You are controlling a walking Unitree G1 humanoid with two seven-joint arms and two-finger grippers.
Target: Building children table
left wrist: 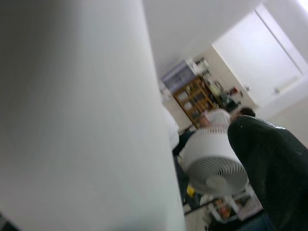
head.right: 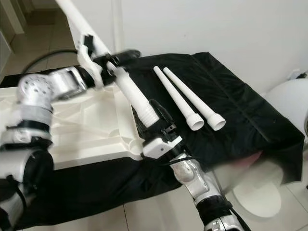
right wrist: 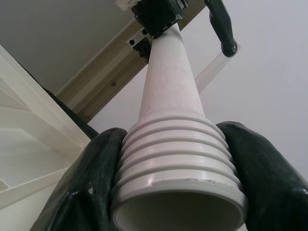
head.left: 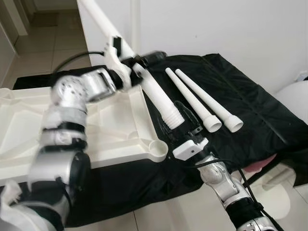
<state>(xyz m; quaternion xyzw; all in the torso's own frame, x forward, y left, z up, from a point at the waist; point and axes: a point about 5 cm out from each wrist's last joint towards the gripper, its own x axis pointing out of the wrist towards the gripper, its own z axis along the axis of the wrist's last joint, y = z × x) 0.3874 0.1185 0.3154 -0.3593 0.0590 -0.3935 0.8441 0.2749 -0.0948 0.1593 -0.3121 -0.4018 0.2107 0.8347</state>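
An upturned white tabletop (head.left: 72,127) is seen lying at the left on a black cloth (head.left: 250,110). Above its far edge, the middle of a white table leg (head.left: 161,98) is between the left gripper's open fingers. The leg is slanted down over the tabletop's right edge, and its ribbed wide end is clamped between the fingers of the right gripper (head.right: 156,118). Further right, two more legs (head.left: 204,101) are laid side by side on the cloth.
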